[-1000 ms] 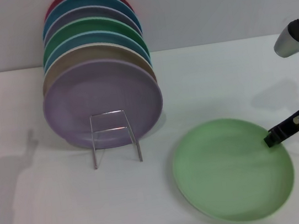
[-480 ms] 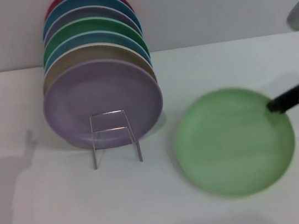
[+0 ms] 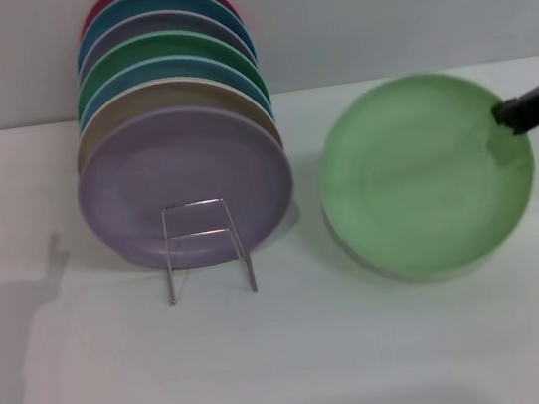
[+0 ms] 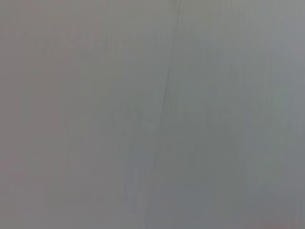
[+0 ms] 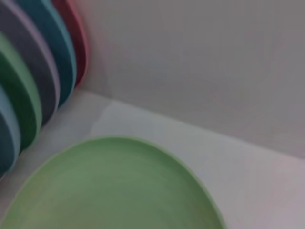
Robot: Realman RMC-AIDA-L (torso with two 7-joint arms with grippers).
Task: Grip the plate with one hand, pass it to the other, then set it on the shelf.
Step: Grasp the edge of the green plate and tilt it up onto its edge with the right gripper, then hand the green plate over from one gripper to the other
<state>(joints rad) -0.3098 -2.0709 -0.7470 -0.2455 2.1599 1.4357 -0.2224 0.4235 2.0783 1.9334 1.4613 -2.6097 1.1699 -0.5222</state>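
White table (image 3: pixel 292 360): seven racked plates (image 3: pixel 176 125), one mint plate (image 3: pixel 417 176) clamped in right hand (image 3: pixel 510 115).

The plate (image 3: pixel 426 175) hangs right of the shelf (image 3: pixel 205 246), above the table (image 3: pixel 292 360).

The plate (image 3: pixel 426 175) is pale mint green, plain and unpatterned. In the silvery wire shelf (image 3: pixel 205 246) stand a lilac plate (image 3: pixel 185 186), then tan, blue, emerald green, dull purple, teal and dark red ones (only rims showing). The worktop (image 3: pixel 292 360) is white, the wall grey, both grippers black.
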